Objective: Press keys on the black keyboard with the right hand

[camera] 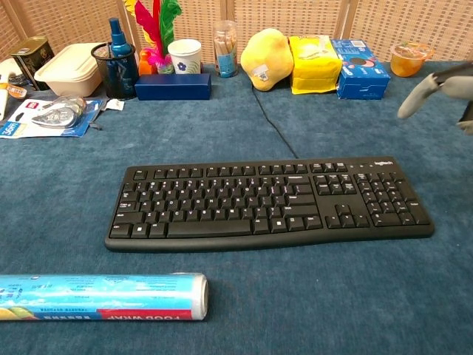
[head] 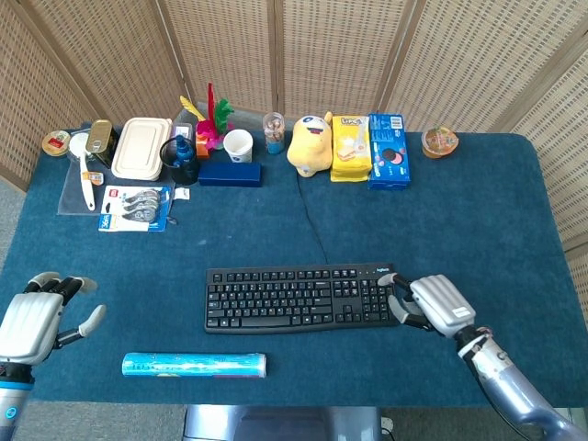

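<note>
The black keyboard [head: 301, 297] lies at the middle of the blue table, also seen in the chest view [camera: 270, 200]. My right hand [head: 432, 303] hovers at the keyboard's right end, beside the number pad, its fingers [head: 393, 281] partly closed and holding nothing. In the chest view only the blurred fingertips [camera: 432, 87] of this hand show at the upper right, raised above the keys. My left hand [head: 32, 323] rests open near the table's front left corner, far from the keyboard.
A roll of food wrap [head: 194, 365] lies in front of the keyboard's left half. The keyboard's cable [head: 312, 230] runs back towards a yellow plush toy [head: 310, 144]. Snack boxes [head: 388, 151], a cup [head: 238, 144], a blue box [head: 230, 173] and containers line the back edge.
</note>
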Action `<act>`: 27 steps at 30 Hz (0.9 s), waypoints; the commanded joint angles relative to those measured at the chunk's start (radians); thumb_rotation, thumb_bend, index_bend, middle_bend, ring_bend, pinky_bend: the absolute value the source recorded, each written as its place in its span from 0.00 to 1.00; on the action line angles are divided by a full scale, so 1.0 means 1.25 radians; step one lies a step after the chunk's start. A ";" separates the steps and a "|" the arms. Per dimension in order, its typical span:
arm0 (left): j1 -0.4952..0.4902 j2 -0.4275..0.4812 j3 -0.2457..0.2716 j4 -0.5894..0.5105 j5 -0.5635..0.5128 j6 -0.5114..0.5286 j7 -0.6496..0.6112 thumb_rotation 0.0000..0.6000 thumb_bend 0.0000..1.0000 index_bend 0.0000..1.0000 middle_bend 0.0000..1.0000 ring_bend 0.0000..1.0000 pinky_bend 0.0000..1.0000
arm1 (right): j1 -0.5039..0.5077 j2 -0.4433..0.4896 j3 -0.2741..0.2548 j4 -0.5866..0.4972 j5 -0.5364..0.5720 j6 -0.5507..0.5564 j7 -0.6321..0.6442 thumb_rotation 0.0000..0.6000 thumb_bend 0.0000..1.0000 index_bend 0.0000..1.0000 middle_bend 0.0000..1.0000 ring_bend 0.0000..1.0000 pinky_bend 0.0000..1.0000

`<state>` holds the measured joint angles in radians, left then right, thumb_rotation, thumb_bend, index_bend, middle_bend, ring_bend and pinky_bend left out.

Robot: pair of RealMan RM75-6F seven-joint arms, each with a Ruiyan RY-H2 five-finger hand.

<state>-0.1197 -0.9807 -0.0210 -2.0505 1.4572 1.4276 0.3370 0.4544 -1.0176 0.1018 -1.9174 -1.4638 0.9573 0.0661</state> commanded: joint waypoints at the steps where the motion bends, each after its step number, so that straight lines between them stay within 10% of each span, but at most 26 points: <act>1: -0.002 0.000 0.000 0.000 -0.002 -0.002 0.002 0.00 0.22 0.35 0.43 0.40 0.21 | 0.038 -0.006 0.002 0.000 0.032 -0.054 -0.022 0.00 0.61 0.25 0.96 1.00 0.87; 27: -0.012 -0.010 0.000 0.002 -0.011 -0.014 0.015 0.00 0.22 0.35 0.43 0.40 0.21 | 0.141 -0.125 -0.055 0.076 0.282 -0.137 -0.292 0.00 0.62 0.25 0.97 1.00 0.88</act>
<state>-0.1350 -0.9930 -0.0205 -2.0485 1.4440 1.4096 0.3556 0.6292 -1.1707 0.0362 -1.8250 -1.1151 0.7842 -0.2955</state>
